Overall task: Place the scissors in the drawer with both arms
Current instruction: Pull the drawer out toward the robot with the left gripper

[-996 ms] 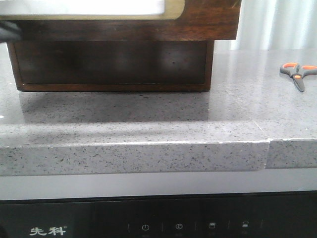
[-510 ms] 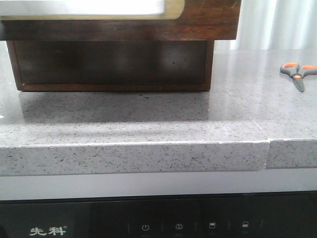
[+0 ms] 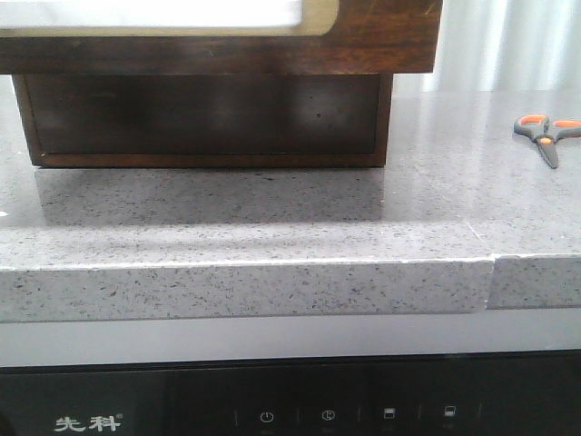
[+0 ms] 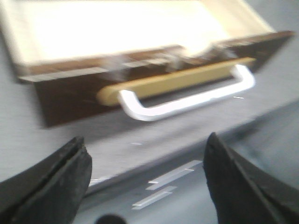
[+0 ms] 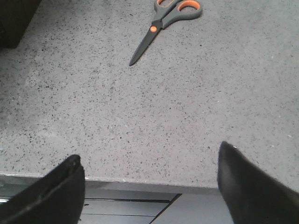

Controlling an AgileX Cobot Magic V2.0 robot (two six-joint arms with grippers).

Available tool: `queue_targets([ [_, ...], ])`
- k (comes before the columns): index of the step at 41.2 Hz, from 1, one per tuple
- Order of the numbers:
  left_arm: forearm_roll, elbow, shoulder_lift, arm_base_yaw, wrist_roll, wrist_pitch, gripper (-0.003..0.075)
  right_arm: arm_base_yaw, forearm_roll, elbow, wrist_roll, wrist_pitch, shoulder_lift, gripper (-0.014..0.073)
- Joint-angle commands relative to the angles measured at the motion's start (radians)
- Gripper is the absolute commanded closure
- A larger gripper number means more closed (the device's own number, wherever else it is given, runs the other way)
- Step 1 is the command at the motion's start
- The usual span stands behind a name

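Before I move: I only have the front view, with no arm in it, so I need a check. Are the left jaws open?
Observer: Yes, the left gripper has its jaws spread wide, holding nothing.
Operator: What do they face?
Observer: The dark brown wooden drawer's curved white handle.
Operator: And the right?
Observer: The right gripper is open too, short of the small grey-handled, orange-lined scissors lying on the speckled grey stone counter.
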Motion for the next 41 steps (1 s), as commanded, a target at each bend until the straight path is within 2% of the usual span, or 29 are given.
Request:
queue_targets([
  [1, 0.215, -0.104, 0.001, -0.017, -0.131, -0.040, 0.0227, -0.002, -0.015, -0.027, -0.008, -0.064, 0.005, -0.0007],
  [6, 0.393, -0.121, 0.001, -0.108, -0.219, -0.048, 0.0228, -0.002, -0.015, -0.027, -0.008, -0.064, 0.005, -0.0007],
  [13, 0.605, -0.119, 0.001, -0.350, -0.274, -0.061, 0.0228, -0.002, -0.015, -0.027, -0.008, -0.064, 0.005, -0.0007],
  [19, 0.630, -0.119, 0.001, -0.530, -0.272, -0.156, 0.0227, -0.002, -0.015, -0.027, -0.008, -0.064, 0.005, -0.0007],
  [24, 0.628, -0.119, 0.001, -0.637, -0.270, -0.224, 0.0227, -0.002, -0.015, -0.027, -0.008, -0.064, 0.005, -0.0007],
  [31, 0.610, -0.119, 0.001, -0.724, -0.270, -0.249, 0.0227, -0.002, -0.015, -0.027, -0.008, -0.064, 0.005, -0.0007],
  [41, 0.539, -0.119, 0.001, -0.736, -0.270, -0.253, 0.0227, -0.002, -0.010, -0.027, -0.007, -0.064, 0.005, -0.0007],
])
